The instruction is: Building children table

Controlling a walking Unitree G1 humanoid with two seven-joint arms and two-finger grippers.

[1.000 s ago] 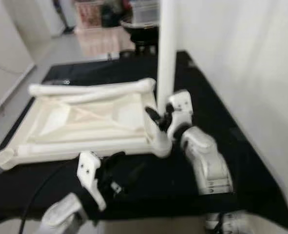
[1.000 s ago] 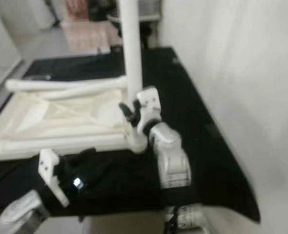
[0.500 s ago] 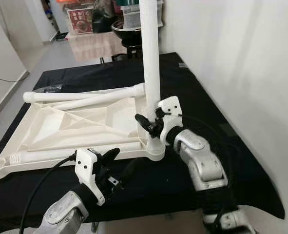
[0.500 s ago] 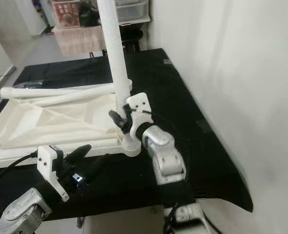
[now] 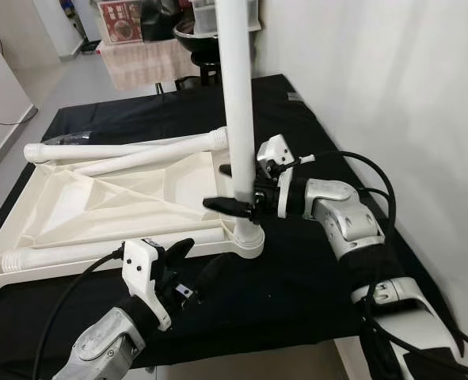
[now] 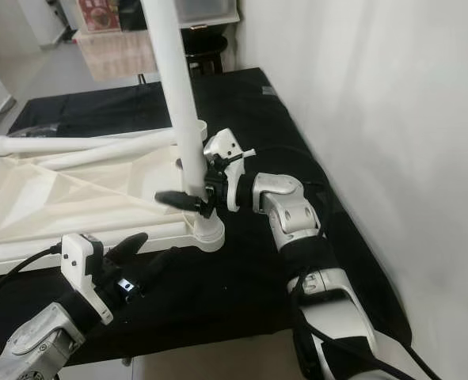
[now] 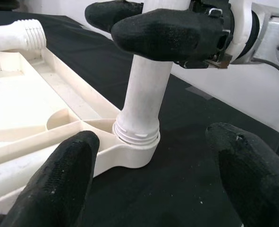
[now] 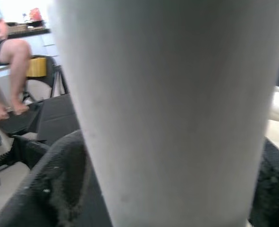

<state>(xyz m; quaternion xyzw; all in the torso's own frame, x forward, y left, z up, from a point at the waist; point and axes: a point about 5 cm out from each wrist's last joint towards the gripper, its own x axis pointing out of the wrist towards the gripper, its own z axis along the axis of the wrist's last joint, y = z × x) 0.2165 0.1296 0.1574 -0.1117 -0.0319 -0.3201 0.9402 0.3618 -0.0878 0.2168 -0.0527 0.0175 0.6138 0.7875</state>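
While right gripper (image 5: 235,190) clamps leg (image 5: 237,119), left gripper (image 5: 194,261) gapes.

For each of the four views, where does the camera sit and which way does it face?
Left eye, right eye: head, looking down at the upturned white tabletop, both silver arms showing.
Left wrist: faces the corner socket between its open fingers.
Right wrist: pressed close on the upright leg, fingers on either side of it.
Shared: the upright leg and the right gripper around it.
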